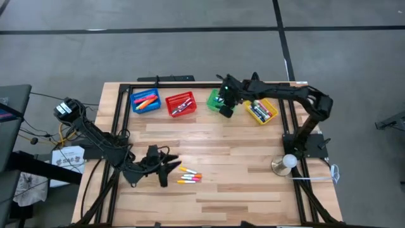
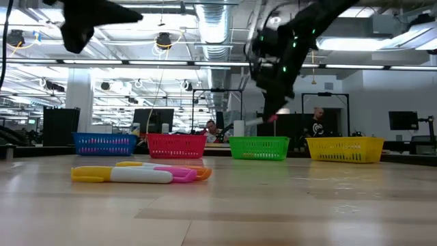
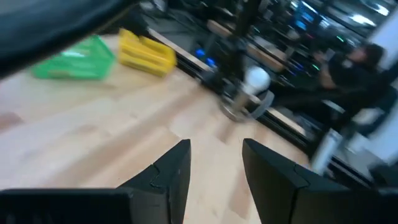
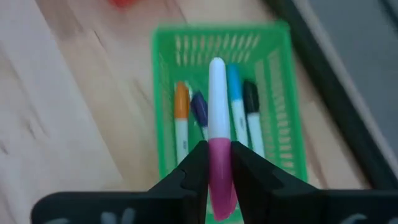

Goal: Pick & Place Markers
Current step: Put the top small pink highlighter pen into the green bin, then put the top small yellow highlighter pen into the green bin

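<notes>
While the right gripper [image 4: 217, 171] hangs above the green basket [image 1: 217, 101], we see its fingers pinched on a white marker with a pink cap [image 4: 217, 143], cap end between the pads and white body pointing over the basket. Four markers already lie in that basket: one with an orange cap [image 4: 181, 121], one purple [image 4: 199, 109], one light blue [image 4: 236, 102] and one black [image 4: 251, 109]. Four baskets stand in a row along the far edge of the table [image 1: 240, 190]: blue [image 1: 145, 101], red [image 1: 180, 104], green, then yellow [image 1: 262, 111] (each holds some markers, though we cannot count those in the other three). Nothing stands between the held marker and the green basket below it. Near the front of the table lies a small loose cluster of markers [image 1: 188, 176], about four in the high view, with yellow, pink and orange ends showing in the low view. The left gripper [image 1: 169, 167] hovers just beside that cluster, its two fingers spread apart with only bare wood between them. Over by the right arm's base sits a white ball on a round metal stand [image 1: 286, 164], well apart from both the baskets and the loose markers.
</notes>
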